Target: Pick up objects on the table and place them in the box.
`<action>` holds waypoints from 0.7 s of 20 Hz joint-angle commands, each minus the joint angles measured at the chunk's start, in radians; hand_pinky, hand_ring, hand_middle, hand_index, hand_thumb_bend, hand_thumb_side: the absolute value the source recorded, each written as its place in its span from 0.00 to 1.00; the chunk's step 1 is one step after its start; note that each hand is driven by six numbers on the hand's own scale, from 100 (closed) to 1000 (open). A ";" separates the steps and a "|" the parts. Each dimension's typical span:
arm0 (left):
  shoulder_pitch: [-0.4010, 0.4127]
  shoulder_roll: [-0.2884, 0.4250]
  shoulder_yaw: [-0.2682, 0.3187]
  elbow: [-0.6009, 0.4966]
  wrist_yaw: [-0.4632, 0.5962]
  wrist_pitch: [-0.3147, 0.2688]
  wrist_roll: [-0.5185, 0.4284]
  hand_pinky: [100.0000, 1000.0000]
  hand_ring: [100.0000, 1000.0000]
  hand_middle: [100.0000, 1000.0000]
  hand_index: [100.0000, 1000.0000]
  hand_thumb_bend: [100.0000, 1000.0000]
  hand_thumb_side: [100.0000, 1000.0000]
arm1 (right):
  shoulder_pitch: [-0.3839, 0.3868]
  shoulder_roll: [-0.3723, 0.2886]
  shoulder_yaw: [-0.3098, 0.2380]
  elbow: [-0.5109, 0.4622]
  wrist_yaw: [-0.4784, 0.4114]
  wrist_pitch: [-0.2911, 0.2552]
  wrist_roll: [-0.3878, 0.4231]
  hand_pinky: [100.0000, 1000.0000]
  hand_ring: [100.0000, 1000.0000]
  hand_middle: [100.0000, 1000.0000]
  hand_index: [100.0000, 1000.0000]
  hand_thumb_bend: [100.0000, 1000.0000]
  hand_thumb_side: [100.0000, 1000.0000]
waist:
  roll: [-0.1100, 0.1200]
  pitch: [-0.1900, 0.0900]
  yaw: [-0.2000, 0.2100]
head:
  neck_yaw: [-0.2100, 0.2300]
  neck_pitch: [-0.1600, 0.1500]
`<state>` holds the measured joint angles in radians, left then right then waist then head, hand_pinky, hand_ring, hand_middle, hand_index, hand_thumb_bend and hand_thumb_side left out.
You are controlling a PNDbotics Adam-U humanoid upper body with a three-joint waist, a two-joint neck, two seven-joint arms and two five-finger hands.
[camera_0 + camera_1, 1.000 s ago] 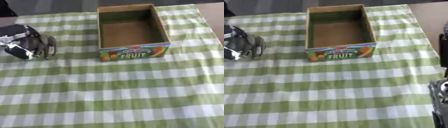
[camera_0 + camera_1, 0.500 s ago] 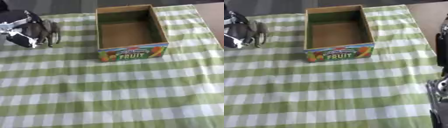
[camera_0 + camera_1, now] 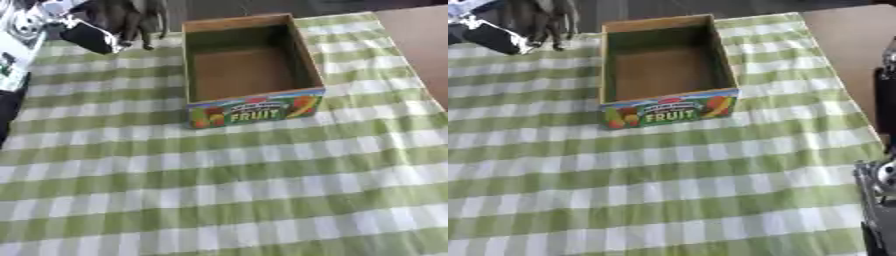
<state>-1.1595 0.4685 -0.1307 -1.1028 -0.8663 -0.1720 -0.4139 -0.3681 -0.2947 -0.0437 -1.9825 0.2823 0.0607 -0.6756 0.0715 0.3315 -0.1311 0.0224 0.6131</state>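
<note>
The open brown cardboard box (image 3: 248,70) with a colourful FRUIT label on its near wall sits on my green-and-white checked table (image 3: 227,190), long axis running away from me. My left hand (image 3: 131,20) hangs beyond its far-left corner, fingers pointing down, holding a grey toy elephant.

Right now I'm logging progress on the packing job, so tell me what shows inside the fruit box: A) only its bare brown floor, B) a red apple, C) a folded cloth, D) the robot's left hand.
A: the fruit box shows only its bare cardboard floor, while the left hand is up at the far left corner of the checked tablecloth, outside the box.
</note>
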 commanded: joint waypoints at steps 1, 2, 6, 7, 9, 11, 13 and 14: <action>-0.048 -0.033 0.024 0.014 -0.046 0.027 0.033 0.39 0.49 0.60 0.52 0.00 0.23 | -0.015 -0.004 0.001 -0.018 -0.006 -0.006 0.002 0.78 0.62 0.63 0.77 0.00 0.61 | -0.003 -0.020 -0.013 | 0.018 -0.017; -0.056 -0.049 0.025 0.025 -0.062 0.032 0.041 0.39 0.49 0.60 0.52 0.00 0.23 | -0.016 -0.002 0.002 -0.018 -0.007 -0.006 0.003 0.78 0.62 0.63 0.77 0.00 0.61 | -0.001 -0.017 -0.020 | 0.024 -0.018; -0.085 -0.097 0.024 0.049 -0.125 0.040 0.090 0.39 0.49 0.59 0.52 0.00 0.22 | -0.023 0.005 0.007 -0.018 -0.012 -0.009 0.007 0.78 0.62 0.63 0.77 0.00 0.61 | 0.006 -0.007 -0.046 | 0.042 -0.021; -0.091 -0.108 0.024 0.053 -0.140 0.043 0.104 0.39 0.49 0.59 0.52 0.00 0.22 | -0.024 0.007 0.009 -0.018 -0.014 -0.010 0.009 0.78 0.62 0.63 0.77 0.00 0.61 | 0.007 -0.005 -0.052 | 0.048 -0.022; -0.097 -0.127 0.026 0.060 -0.171 0.047 0.134 0.39 0.49 0.59 0.53 0.00 0.22 | -0.029 0.011 0.012 -0.018 -0.017 -0.012 0.011 0.78 0.62 0.63 0.77 0.00 0.61 | 0.011 -0.001 -0.061 | 0.059 -0.023; -0.097 -0.142 0.030 0.061 -0.193 0.048 0.164 0.39 0.50 0.59 0.53 0.00 0.23 | -0.035 0.015 0.015 -0.018 -0.020 -0.015 0.014 0.78 0.62 0.63 0.77 0.00 0.61 | 0.014 0.004 -0.074 | 0.075 -0.021; -0.093 -0.154 0.036 0.065 -0.201 0.041 0.196 0.39 0.50 0.59 0.53 0.00 0.22 | -0.044 0.020 0.020 -0.018 -0.024 -0.018 0.019 0.78 0.62 0.63 0.77 0.00 0.60 | 0.020 0.008 -0.096 | 0.095 -0.021; -0.090 -0.157 0.037 0.070 -0.207 0.036 0.212 0.40 0.51 0.59 0.53 0.00 0.22 | -0.052 0.023 0.023 -0.018 -0.026 -0.021 0.022 0.78 0.62 0.63 0.77 0.00 0.60 | 0.025 0.011 -0.113 | 0.109 -0.024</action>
<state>-1.2256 0.3063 -0.1067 -1.0227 -1.0639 -0.1323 -0.2249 -0.4079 -0.2657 -0.0222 -1.9825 0.2631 0.0433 -0.6587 0.1039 0.3617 -0.2512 0.1167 0.6004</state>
